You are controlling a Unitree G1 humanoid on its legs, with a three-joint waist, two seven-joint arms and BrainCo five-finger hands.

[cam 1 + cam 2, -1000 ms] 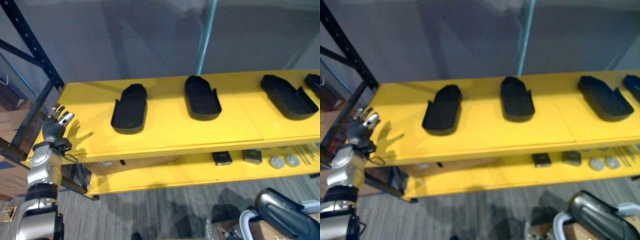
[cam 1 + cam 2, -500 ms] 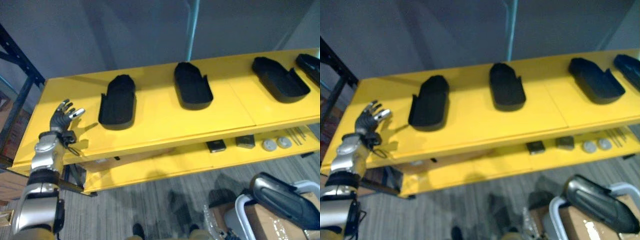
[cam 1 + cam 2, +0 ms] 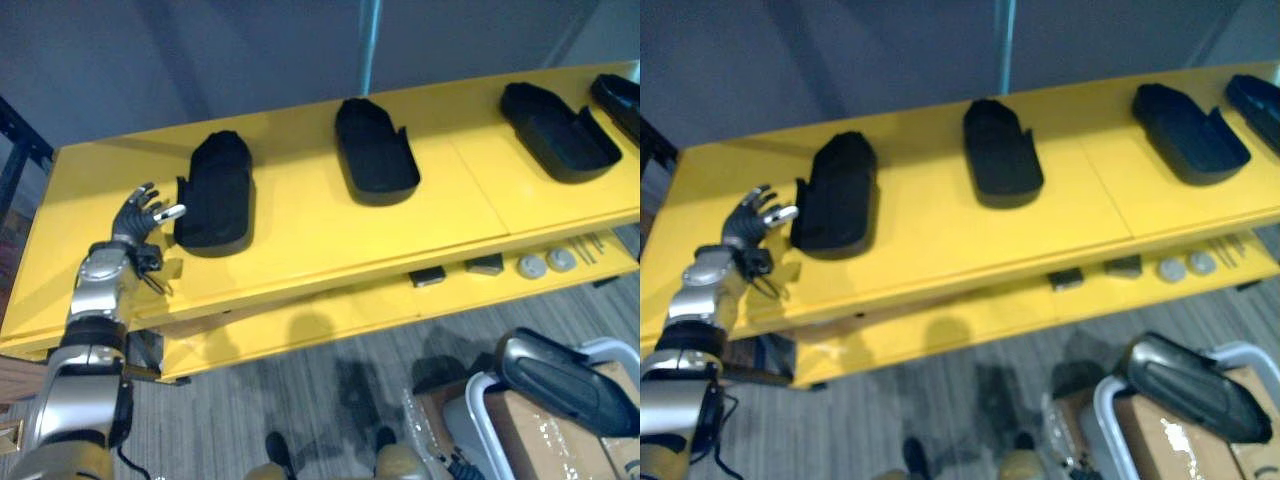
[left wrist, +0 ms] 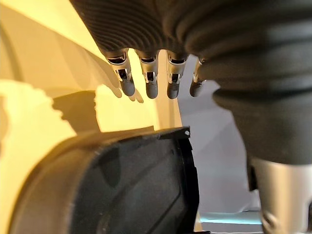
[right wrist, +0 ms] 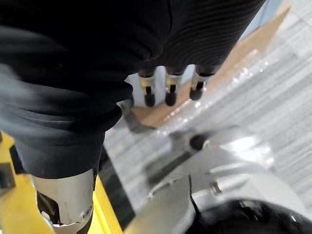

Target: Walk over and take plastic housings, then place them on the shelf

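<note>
- Left eye view: four black plastic housings lie in a row on the yellow top shelf (image 3: 300, 225): the leftmost housing (image 3: 215, 190), the second housing (image 3: 375, 150), the third housing (image 3: 558, 118) and the fourth housing (image 3: 620, 95) at the right edge. The left arm reaches up from the lower left. The left hand (image 3: 140, 215) is over the shelf, just beside the leftmost housing's left wall, with its fingers spread and straight and nothing in them. Whether a fingertip touches the wall, I cannot tell.
- Right eye view: on the lower shelf (image 3: 970, 325) lie two small dark blocks (image 3: 1067, 278) and two grey discs (image 3: 1185, 267).
- Left wrist view: the straight fingers (image 4: 146, 84) hang above the housing's open rim, apart from it.
- Right wrist view: the right hand (image 5: 169, 90) hangs low over grey carpet (image 5: 273, 112) and a cardboard box (image 5: 243, 48), fingers loose and empty.
</note>
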